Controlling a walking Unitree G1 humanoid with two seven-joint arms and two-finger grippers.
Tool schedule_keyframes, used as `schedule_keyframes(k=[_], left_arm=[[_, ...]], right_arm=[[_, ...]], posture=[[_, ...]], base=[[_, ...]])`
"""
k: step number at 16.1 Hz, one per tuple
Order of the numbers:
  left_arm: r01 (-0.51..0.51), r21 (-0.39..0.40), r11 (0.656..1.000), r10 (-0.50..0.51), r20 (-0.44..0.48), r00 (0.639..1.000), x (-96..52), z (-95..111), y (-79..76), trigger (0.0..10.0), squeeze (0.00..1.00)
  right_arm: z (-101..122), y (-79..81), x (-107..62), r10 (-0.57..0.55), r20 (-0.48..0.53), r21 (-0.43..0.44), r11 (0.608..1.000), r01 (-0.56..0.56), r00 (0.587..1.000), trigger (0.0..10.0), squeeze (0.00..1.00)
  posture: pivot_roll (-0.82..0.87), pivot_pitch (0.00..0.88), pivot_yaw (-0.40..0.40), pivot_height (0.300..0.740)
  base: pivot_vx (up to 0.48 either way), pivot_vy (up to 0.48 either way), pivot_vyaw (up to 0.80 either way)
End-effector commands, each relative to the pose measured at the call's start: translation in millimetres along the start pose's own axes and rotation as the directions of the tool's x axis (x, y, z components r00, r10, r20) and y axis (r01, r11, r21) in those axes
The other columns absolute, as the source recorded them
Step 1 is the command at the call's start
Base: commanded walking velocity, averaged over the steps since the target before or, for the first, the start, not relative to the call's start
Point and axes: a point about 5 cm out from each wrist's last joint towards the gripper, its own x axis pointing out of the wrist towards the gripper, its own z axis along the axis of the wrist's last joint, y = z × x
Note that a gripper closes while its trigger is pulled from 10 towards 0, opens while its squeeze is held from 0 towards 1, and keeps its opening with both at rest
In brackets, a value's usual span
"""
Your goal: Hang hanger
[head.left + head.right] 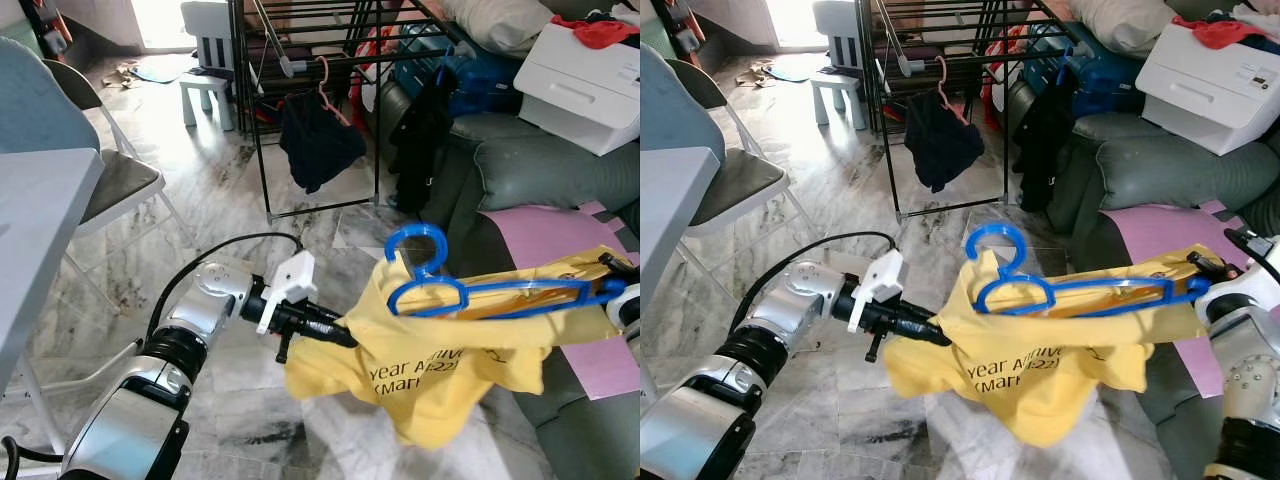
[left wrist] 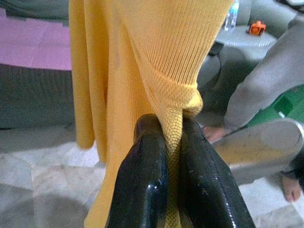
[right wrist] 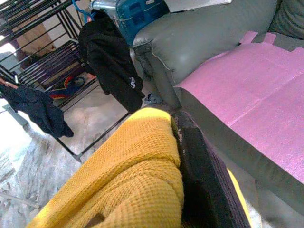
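A yellow knit shirt (image 1: 440, 385) with dark lettering hangs on a blue plastic hanger (image 1: 520, 293), held in the air between my two arms over the marble floor. My left gripper (image 1: 345, 337) is shut on a bunched fold at the shirt's left edge; the left wrist view has the cloth pinched between its black fingers (image 2: 142, 185). My right gripper (image 1: 1205, 272) is at the hanger's right end, shut on it with the shirt's shoulder draped around; a black finger (image 3: 202, 161) lies against the yellow cloth (image 3: 137, 175). The hanger's hook (image 1: 420, 240) points up and away from me.
A black drying rack (image 1: 300, 65) stands ahead, with a dark garment (image 1: 318, 140) on a pink hanger and a black one (image 1: 420, 130) beside it. A grey sofa (image 1: 540, 165) with a pink mat (image 1: 550, 235) is at right, a folding chair (image 1: 115, 185) at left. A person's trouser leg is nearby.
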Motion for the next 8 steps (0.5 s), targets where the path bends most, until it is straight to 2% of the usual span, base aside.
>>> schedule_keyframes(k=[1, 2, 4, 6, 8], left_arm=[[-0.049, -0.013, 0.999, 0.048, -0.112, 0.993, -19.4, -17, -1.1, 10.0, 0.0], [-0.077, 0.017, 0.997, 0.079, -0.133, 0.988, -18.9, -19, 0.0, 10.0, 0.0], [-0.187, -0.009, 0.982, 0.184, -0.108, 0.977, -17.0, -20, 6.3, 10.0, 0.0], [-0.253, 0.015, 0.967, 0.252, -0.137, 0.958, -17.2, -24, 9.1, 10.0, 0.0], [-0.361, 0.007, 0.932, 0.359, -0.129, 0.924, -17.3, -24, 15.9, 10.0, 0.0]], right_arm=[[39, -12.6, -7.6, -0.052, 0.139, -0.035, 0.998, 0.058, 0.989, 0.0, 0.0], [40, -9.5, -8.2, -0.034, 0.139, -0.05, 0.998, 0.041, 0.99, 0.0, 0.0], [40, -2.4, -9.4, 0.0, 0.136, -0.072, 0.997, 0.01, 0.991, 0.0, 0.0], [39, 3.4, -10.5, 0.027, 0.126, -0.102, 0.995, -0.014, 0.992, 0.0, 0.0], [36, 9.6, -11.4, 0.054, 0.111, -0.138, 0.99, -0.038, 0.992, 0.0, 0.0]], posture=[[0.0, 0.0, -0.025, 0.74], [0.0, 0.0, -0.025, 0.74], [0.0, 0.0, -0.022, 0.74], [0.0, 0.0, -0.021, 0.74], [0.0, 0.0, -0.019, 0.74]], base=[[0.0, 0.0, 0.0], [0.0, 0.0, 0.0], [0.0, 0.0, 0.0], [0.0, 0.0, 0.0], [0.0, 0.0, 0.0]])
